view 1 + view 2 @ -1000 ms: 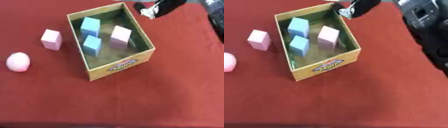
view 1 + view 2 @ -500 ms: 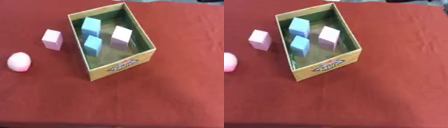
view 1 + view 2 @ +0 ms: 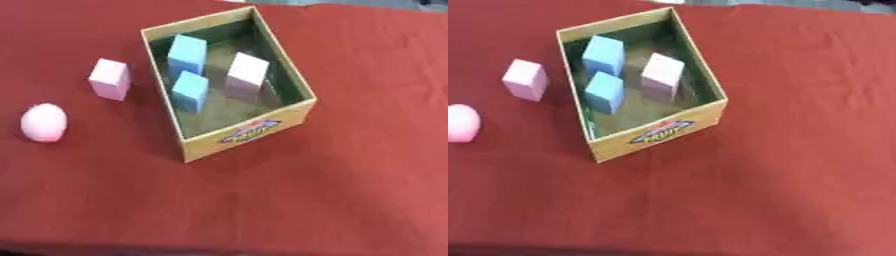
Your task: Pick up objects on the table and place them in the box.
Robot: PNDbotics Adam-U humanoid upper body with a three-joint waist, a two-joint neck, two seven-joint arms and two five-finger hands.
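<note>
On the red-clothed table (image 3: 367,165), my open yellow cardboard box (image 3: 249,134) holds two light-blue blocks (image 3: 186,52) and a pale pink block (image 3: 246,72). Left of it, a pink block (image 3: 110,79) and a pink egg-shaped ball (image 3: 44,122) await collection. Neither robot hand is in view, so I cannot tell their state.

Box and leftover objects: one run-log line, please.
box: two blue blocks, one pink | table: pink block, pink ball | hands: unseen

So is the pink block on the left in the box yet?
Out. The pink block stands on the red cloth left of the box.
</note>
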